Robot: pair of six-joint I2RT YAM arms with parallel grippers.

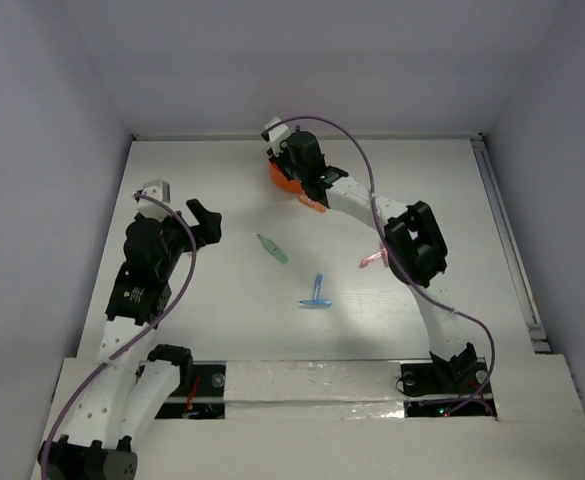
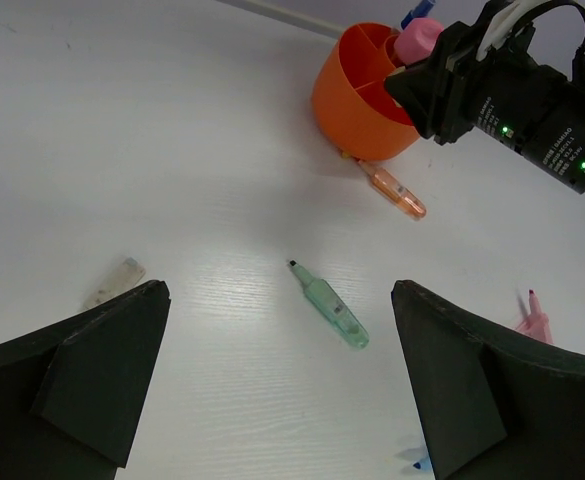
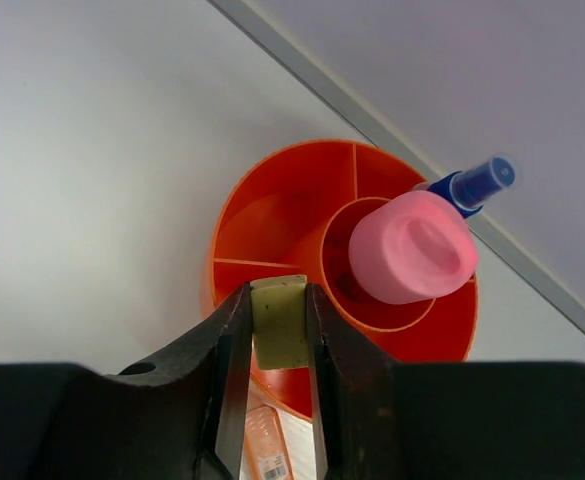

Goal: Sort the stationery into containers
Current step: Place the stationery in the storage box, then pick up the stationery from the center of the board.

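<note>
Right gripper point(image 3: 277, 298): jaws clamped on the tan eraser cube point(image 3: 280, 330), which sits between the fingertips directly over the near edge of the orange tub point(image 3: 272, 190). Which outer compartment lies beneath it cannot be told. The pink-capped glue bottle point(image 3: 412, 247) stands in the tub's centre cup, with the blue pen point(image 3: 477, 183) behind it.

Left gripper point(image 2: 279, 300): jaws wide apart and holding nothing, above the table. The green piece point(image 2: 330, 305) lies flat between its fingers in view.
</note>
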